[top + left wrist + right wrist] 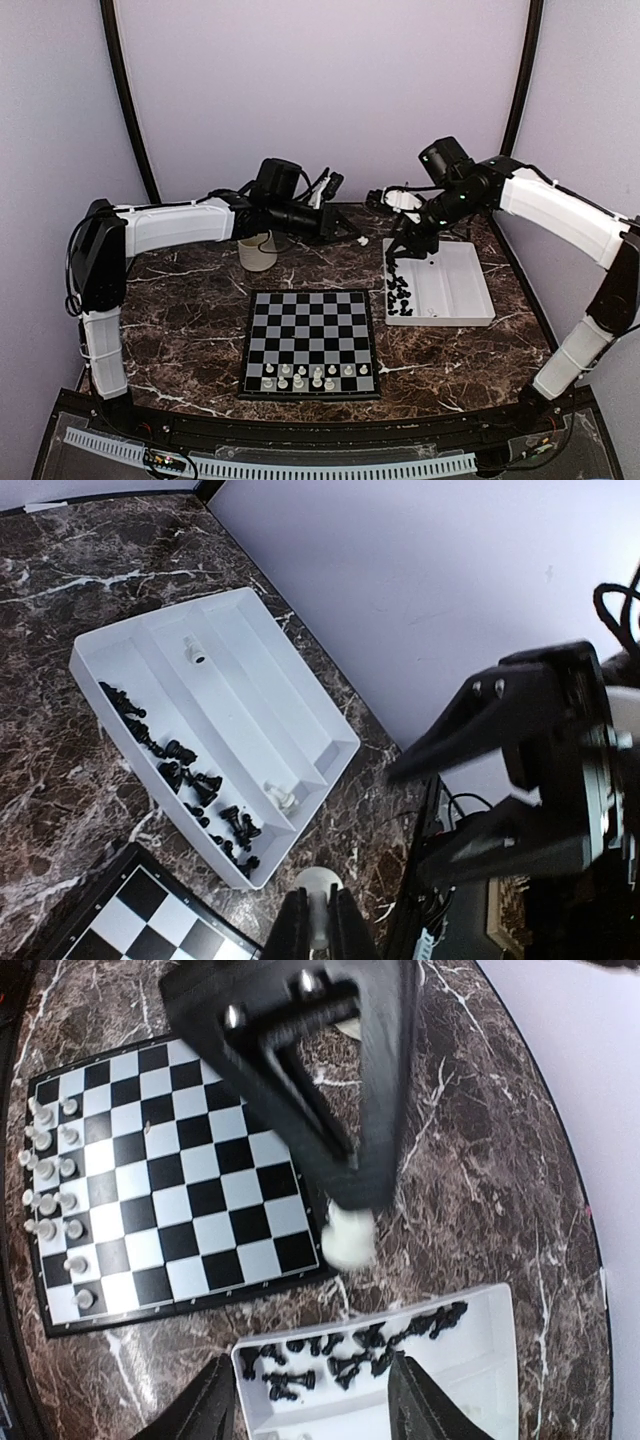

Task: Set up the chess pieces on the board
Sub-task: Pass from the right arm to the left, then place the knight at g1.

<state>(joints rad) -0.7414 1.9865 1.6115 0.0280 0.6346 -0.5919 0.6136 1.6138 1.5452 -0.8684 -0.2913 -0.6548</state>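
now left jaws pinch white piece (317, 888); right jaws spread.

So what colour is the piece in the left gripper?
White: the chess piece in the left gripper, clearest in the left wrist view.

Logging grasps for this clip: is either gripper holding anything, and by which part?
The left gripper pinches a white chess piece by its body, one end protruding; the right gripper holds nothing.
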